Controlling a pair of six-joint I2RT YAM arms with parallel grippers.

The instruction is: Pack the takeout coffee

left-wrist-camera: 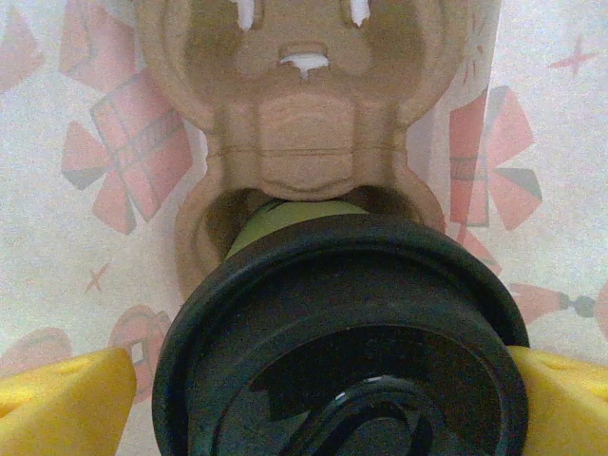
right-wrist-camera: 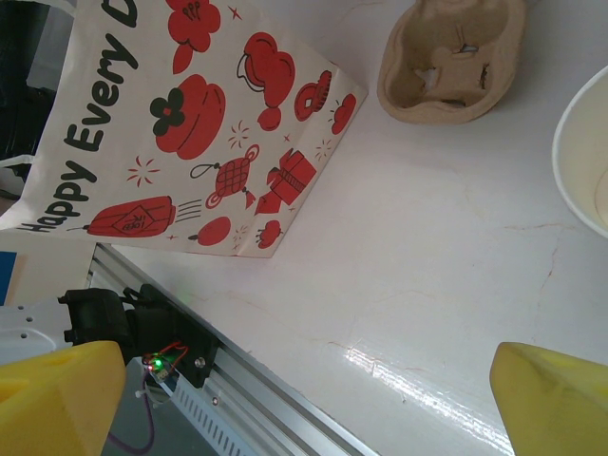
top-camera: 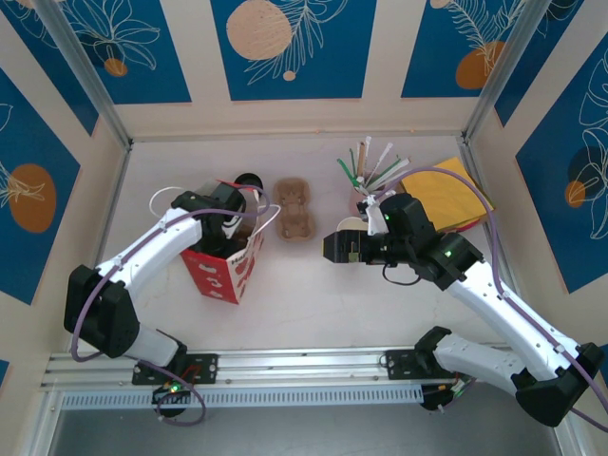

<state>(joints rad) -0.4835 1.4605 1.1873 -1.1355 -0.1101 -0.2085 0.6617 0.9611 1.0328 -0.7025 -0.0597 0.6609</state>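
The left claw (top-camera: 231,226) reaches down into the mouth of a white paper bag printed with red festive motifs (top-camera: 220,271). Its jaws are spread wide to either side of the takeout coffee (left-wrist-camera: 342,323), a small green paper cup under a round black plastic lid. In the left wrist view one yellow fingertip (left-wrist-camera: 57,404) stands a sliver clear of the lid's rim and the other sits right at it, so no squeeze on the cup shows. The cup stands in a pocket of a brown moulded-pulp tray (left-wrist-camera: 304,142) inside the bag, which stands on the left half of the white surface (top-camera: 313,313). Just beside the bag, toward the middle, lies a second brown pulp cup carrier (top-camera: 293,211), pockets facing up. The right claw (top-camera: 332,249) hovers over the surface's middle, jaws wide apart and holding nothing, with a lidless cup, white inside (right-wrist-camera: 581,161), just beside it. A bunch of straws (top-camera: 366,171) and a flat yellow paper piece (top-camera: 442,195) sit toward the far right corner.
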